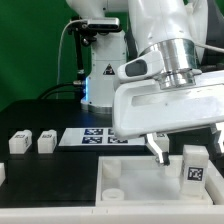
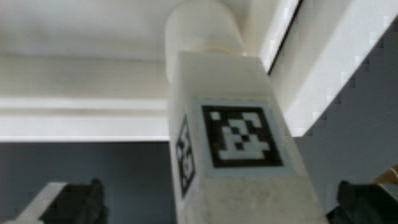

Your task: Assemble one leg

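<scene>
Spread wide, the claw hangs low over the exterior view's right end of the wide white tray piece. Its jaws are released and grip nothing. One dark finger shows clearly on the exterior view's left of the leg, with a gap between the two. The other finger is mostly lost at the picture's edge.

That leg stands upright on the tray piece near its right rim, its black-and-white tag facing the exterior camera. I cannot tell whether its lower end sits in a corner socket.

From the wrist camera the leg fills the middle, with the tag plain on its face. Its far rounded end reaches the tray piece. The dark fingertips sit off to either side, and neither touches the post.

A round socket shows in the tray floor toward the exterior view's left, well apart from the leg. On the black table, two spare posts lie side by side at the exterior view's left. The marker board lies flat between them and the arm, and the claw's bulky white housing hides part of it.
</scene>
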`<action>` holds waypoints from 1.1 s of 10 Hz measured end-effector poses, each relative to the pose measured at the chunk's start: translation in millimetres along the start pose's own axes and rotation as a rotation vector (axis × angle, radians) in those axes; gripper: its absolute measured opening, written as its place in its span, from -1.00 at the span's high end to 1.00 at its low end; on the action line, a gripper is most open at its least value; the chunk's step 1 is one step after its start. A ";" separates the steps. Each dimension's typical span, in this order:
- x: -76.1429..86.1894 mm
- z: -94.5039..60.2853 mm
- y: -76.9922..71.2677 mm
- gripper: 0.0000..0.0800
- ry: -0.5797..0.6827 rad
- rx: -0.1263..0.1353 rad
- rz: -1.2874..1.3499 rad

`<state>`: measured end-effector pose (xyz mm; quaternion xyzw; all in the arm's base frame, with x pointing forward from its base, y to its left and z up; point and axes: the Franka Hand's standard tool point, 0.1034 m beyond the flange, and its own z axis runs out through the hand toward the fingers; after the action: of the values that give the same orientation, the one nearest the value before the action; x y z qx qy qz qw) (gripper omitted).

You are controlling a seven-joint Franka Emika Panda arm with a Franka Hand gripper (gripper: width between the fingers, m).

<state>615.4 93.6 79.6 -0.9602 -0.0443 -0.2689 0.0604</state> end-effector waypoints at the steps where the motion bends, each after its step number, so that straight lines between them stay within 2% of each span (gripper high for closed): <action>1: 7.6 -1.3 2.9 -0.62 -0.045 0.007 0.018; 2: 14.1 -1.6 12.2 -0.62 -0.044 0.002 0.032; 3: 9.5 1.3 14.0 -0.62 -0.121 0.016 0.055; 5: 13.0 -2.3 3.8 -0.62 -0.344 0.060 0.098; 7: 6.7 -3.3 -2.2 -0.62 -0.550 0.107 0.110; 9: 9.7 3.8 0.1 -0.62 -0.575 0.121 0.103; 11: 5.9 6.7 4.6 -0.62 -0.545 0.113 0.097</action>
<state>624.4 90.3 76.6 -0.9933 -0.0276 0.0051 0.1124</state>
